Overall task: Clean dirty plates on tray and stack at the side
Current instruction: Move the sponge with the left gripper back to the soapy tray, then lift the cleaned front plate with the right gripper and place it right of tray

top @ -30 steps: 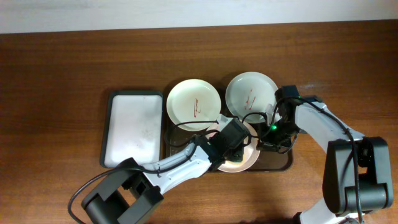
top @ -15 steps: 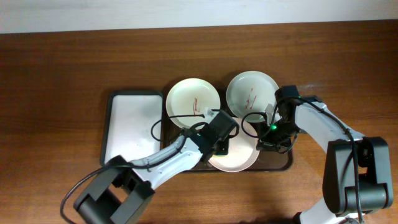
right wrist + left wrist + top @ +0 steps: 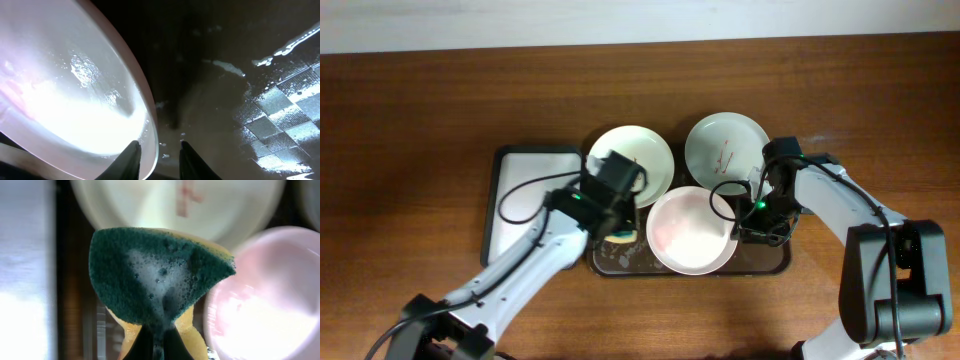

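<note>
The brown tray [image 3: 620,262] sat mid-table on the wooden table [image 3: 420,100], just right of the white tray [image 3: 530,205], and it carried 3 round, shallow plates. A cream plate [image 3: 645,155] was at the back left, a pale green plate [image 3: 720,150] at the back right, and a pinkish plate [image 3: 685,235] at the front, pressed close to the other 2. The cream and green plates each had a thin red smear near the centre. The pinkish one looked wet and glossy, with only a faint tint. The plates and both arms covered most of the tray, so I could not tell where its back edge ran or whether the front plate overlapped its neighbours. The left gripper [image 3: 154,339] was clamped tight on a sponge [image 3: 160,280], which had a yellow body and a dark green scouring face flecked with suds. It hung over the tray's left end between the cream and pinkish plates, and the bottom of the wrist view cut the fingers off. The right gripper [image 3: 159,152] sat at the pinkish plate's right rim with its 2 dark fingers [image 3: 131,155] slightly apart. 1 finger was over the inside and 1 outside, with bare tray showing between the rim and the outer finger. The tray floor there was dark and wet, streaked with whitish foam.
</note>
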